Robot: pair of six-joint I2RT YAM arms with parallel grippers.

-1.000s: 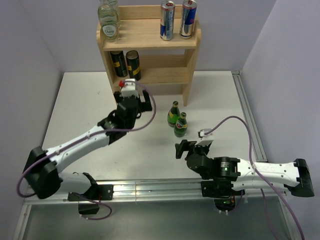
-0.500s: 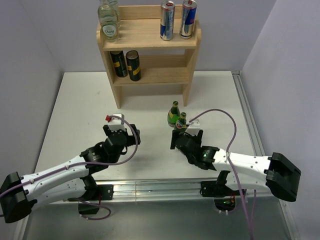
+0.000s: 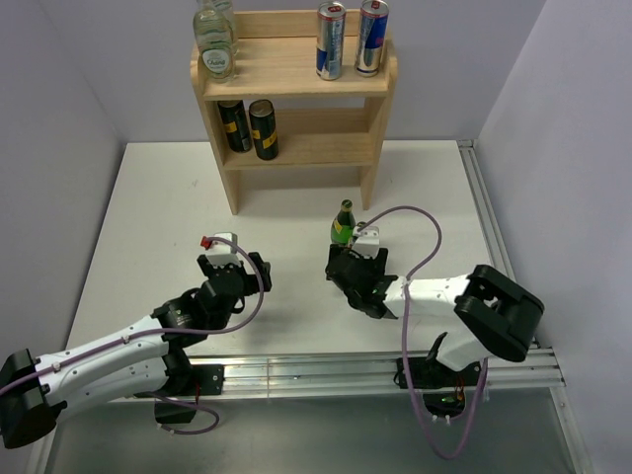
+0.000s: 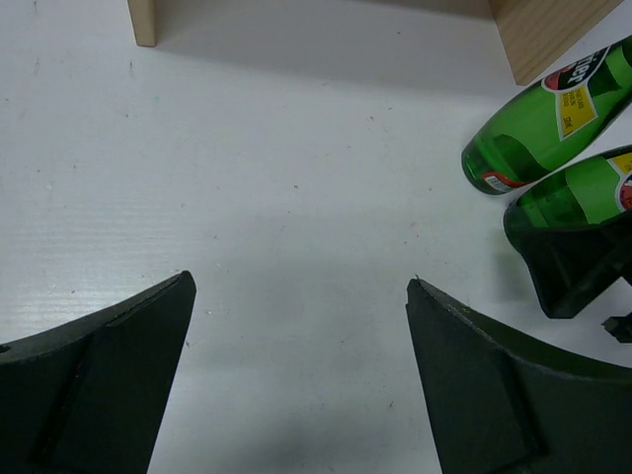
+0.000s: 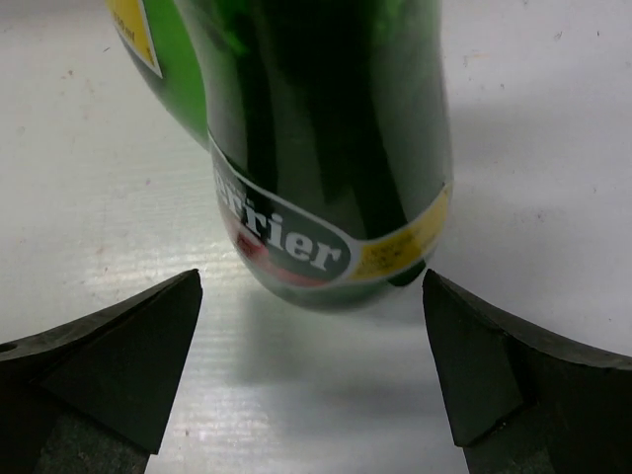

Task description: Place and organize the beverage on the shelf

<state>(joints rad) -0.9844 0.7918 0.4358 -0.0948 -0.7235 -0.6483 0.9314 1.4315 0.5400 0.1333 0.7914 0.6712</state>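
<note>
Remote station, overhead view: one wooden shelf (image 3: 286, 74) stands at top centre. I count two silver-and-blue cans (image 3: 330, 41) at upper centre-right and two black-and-gold cans (image 3: 235, 125) just below and to their left. At upper left are what look like two clear glass bottles (image 3: 214, 51), the rear one largely hidden. Two green bottles (image 4: 543, 118) show at the right edge of the left wrist frame; overhead, only one is plain. Two arms (image 3: 109, 354) cross the lower frame.
</note>
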